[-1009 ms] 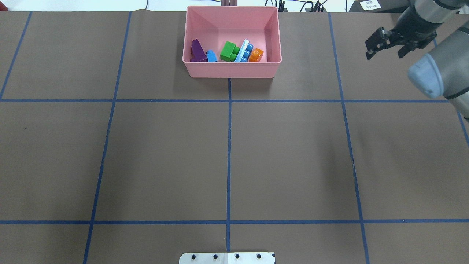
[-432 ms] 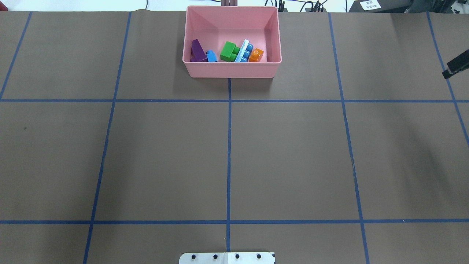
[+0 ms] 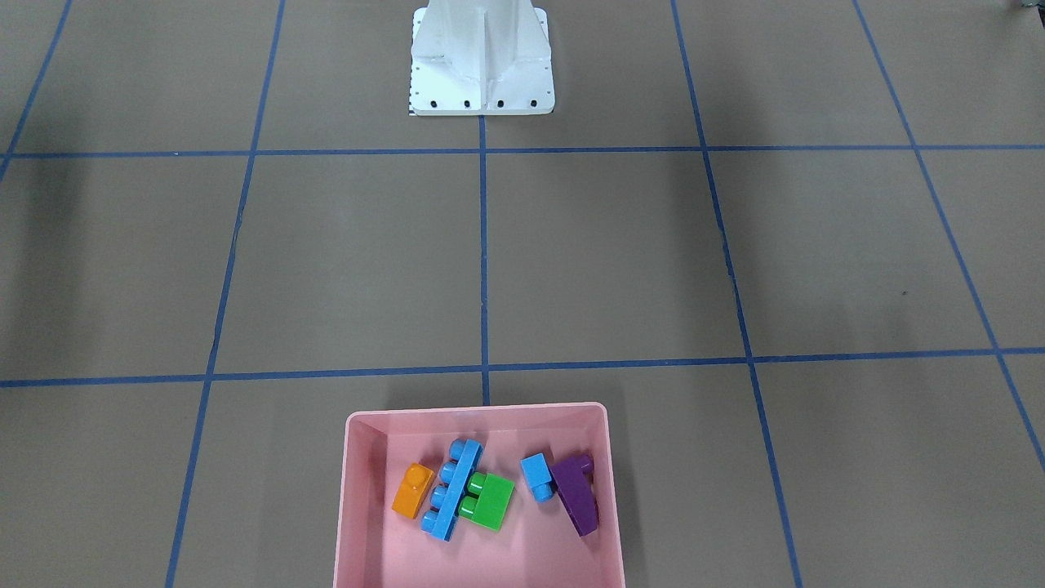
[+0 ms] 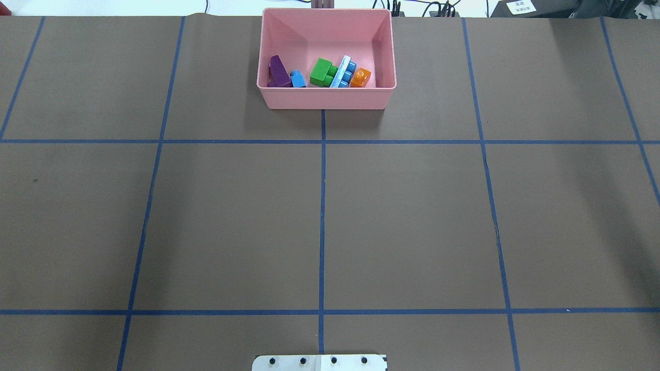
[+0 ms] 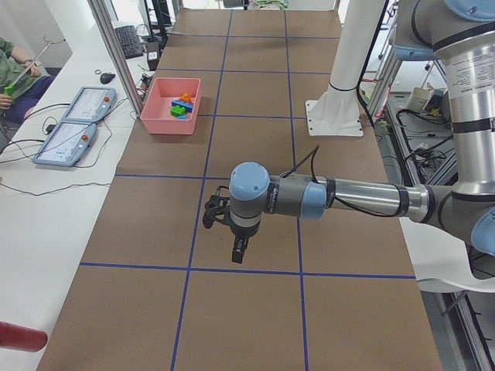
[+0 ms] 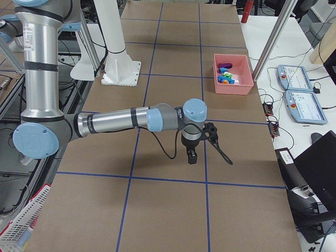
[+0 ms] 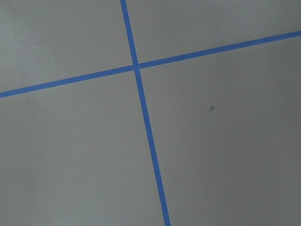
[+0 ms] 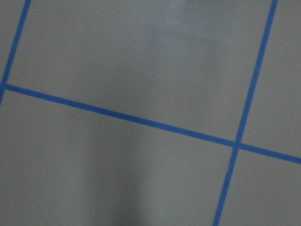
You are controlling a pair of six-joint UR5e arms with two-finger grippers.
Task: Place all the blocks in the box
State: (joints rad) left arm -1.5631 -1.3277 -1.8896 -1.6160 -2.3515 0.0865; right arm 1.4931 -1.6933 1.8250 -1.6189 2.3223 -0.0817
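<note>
The pink box [image 4: 326, 98] stands at the far middle of the table and also shows in the front-facing view [image 3: 478, 411]. All five blocks lie inside it: purple sloped [image 4: 278, 72], small light blue [image 4: 297, 79], green [image 4: 322, 72], long light blue [image 4: 341, 72] tilted on edge, and orange [image 4: 361, 77]. My left gripper [image 5: 224, 232] shows only in the exterior left view, above the bare table far from the box. My right gripper [image 6: 202, 147] shows only in the exterior right view, likewise far from the box. I cannot tell whether either is open or shut. Both wrist views show only table and tape.
The white metal base plate [image 3: 482, 90] sits at the robot's side of the table [image 4: 319, 362]. Blue tape lines divide the brown tabletop. Operator tablets [image 5: 77, 108] lie on a side bench beyond the box, with a seated person at that view's edge.
My right gripper has moved out of the overhead view past its right edge. The box and the blocks have not moved.
</note>
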